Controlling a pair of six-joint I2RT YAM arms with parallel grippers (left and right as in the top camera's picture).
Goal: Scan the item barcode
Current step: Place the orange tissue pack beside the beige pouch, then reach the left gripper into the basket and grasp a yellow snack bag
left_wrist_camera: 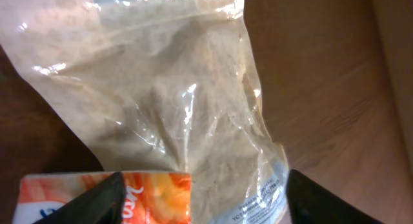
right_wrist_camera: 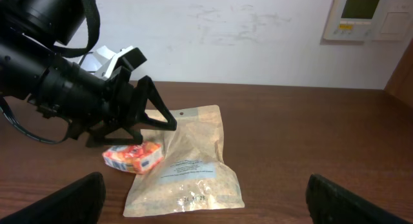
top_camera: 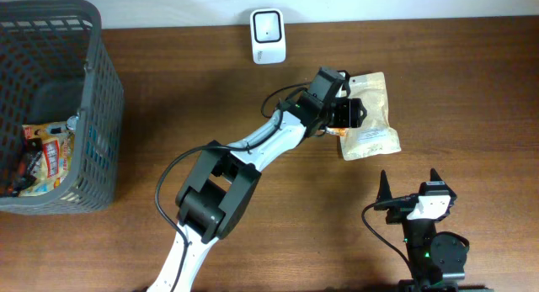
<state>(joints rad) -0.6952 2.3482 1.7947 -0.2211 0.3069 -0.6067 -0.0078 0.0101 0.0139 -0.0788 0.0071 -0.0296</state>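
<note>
Below and right of the scanner (top_camera: 268, 35): your clear pouch (top_camera: 375, 119) of pale grain lies flat on the table (top_camera: 472, 90), apart from the scanner.
Pouch label: a white printed patch faces up at the end farther from the scanner; you cannot read a barcode at this size.
Orange packet (right_wrist_camera: 132, 157): it sits against the pouch's edge, possibly a separate item.
Left gripper (top_camera: 349, 115): it hangs over the pouch on the scanner's side, jaws spread wide, nothing clamped.
Right gripper (top_camera: 410, 181): you see it beyond the pouch from the scanner, jaws wide and empty.
Basket (top_camera: 101, 98): far left of the scanner, snack packets inside.
</note>
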